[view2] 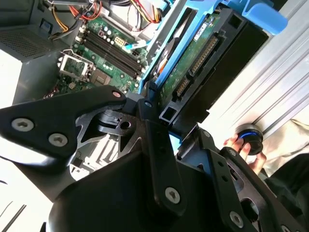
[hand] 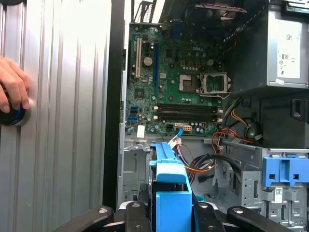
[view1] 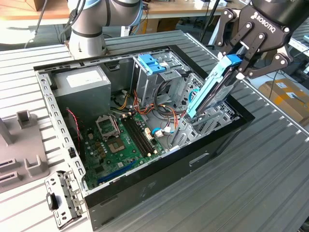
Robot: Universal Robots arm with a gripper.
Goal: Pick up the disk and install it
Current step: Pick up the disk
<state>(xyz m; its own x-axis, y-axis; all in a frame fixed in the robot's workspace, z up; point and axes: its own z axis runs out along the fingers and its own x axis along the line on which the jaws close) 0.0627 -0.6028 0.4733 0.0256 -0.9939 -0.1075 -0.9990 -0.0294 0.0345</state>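
Black gripper (view1: pixel 240 62) clamped on the disk (view1: pixel 208 90), a flat dark drive in light blue carrier, tilted steeply, lower end over open computer case (view1: pixel 145 193), green circuit underside showing in second wrist view.

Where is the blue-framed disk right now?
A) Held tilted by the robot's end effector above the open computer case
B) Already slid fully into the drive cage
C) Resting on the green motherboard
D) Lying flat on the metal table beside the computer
A: in the exterior view the end effector grips the top end of the disk, which hangs tilted over the open computer case.
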